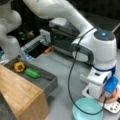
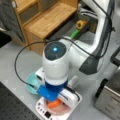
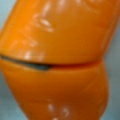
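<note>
Glossy orange obj [image 3: 57,62], seam across middle, lying on white scale [image 2: 41,108].

Soft and blurred in both front views, evenly lit from above, with only faint shadow under the wooden shelf [image 1: 23,96]. Dim and murky behind that shelf, detail lost in the dark. Small blue glow on the arm's wrist light [image 2: 55,49]. Badly out of focus in the wrist view, filled by an orange object [image 3: 57,62] with pale streaks of glare.

The gripper's fingers are hidden beneath the arm's wrist [image 2: 55,65] in both front views. An orange object [image 3: 57,62] overfills the wrist view, its ends cut off.
</note>
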